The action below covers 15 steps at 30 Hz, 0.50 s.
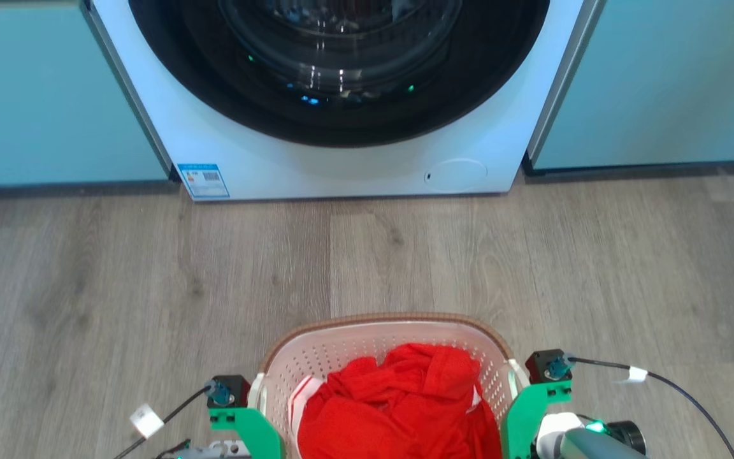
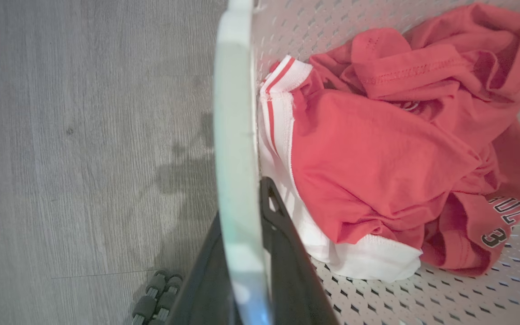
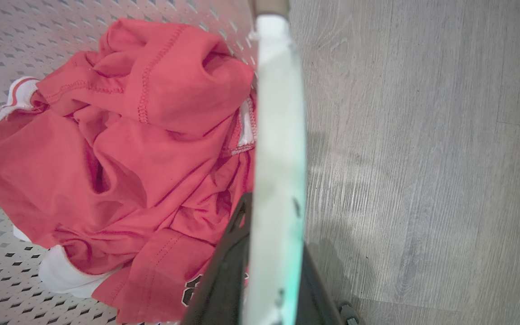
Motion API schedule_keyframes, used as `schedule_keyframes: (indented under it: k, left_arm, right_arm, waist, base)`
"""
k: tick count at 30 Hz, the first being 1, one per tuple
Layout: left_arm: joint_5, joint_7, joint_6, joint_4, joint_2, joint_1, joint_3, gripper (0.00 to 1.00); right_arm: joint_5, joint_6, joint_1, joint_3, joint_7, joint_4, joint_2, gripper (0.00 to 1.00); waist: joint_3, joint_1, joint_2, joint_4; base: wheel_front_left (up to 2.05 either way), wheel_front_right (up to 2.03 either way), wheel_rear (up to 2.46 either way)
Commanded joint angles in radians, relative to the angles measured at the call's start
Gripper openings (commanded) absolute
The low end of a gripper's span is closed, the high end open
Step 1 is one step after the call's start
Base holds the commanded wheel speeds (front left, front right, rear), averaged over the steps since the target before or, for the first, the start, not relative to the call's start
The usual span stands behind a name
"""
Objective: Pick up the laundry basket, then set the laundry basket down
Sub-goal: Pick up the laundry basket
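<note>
Now left gripper (image 2: 244, 212) and right gripper (image 3: 273, 216) are clamping opposite handles (image 2: 235, 113) of the laundry basket (image 1: 380, 319), presumably balancing it level between them.

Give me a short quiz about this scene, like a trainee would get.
1. True or false: the basket is empty.
2. What colour are the clothes in it? A blue, B red, C green.
3. Which big appliance stands beyond the basket?
Key: 1 false; 2 B; 3 the washing machine.
</note>
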Motion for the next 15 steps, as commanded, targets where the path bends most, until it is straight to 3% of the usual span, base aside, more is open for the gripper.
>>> schedule_keyframes:
  k: [1, 15]
  left_arm:
    - [-0.006, -0.001, -0.001, 0.005, 0.03, -0.021, 0.01, 0.0]
    - [-0.03, 0.02, -0.006, 0.01, 0.03, 0.017, -0.014, 0.0]
  right_arm:
    - [0.008, -0.001, -0.002, 0.026, -0.002, -0.014, -0.004, 0.0]
    - [0.089, -0.001, 0.02, 0.101, 0.017, 0.006, -0.004, 0.0]
  waist:
    - [-0.018, 0.0001, -0.0001, 0.0]
    - [-0.07, 0.0001, -0.0001, -0.006]
  base:
    - [0.0, 0.0, 0.0]
    - [0.0, 0.0, 0.0]
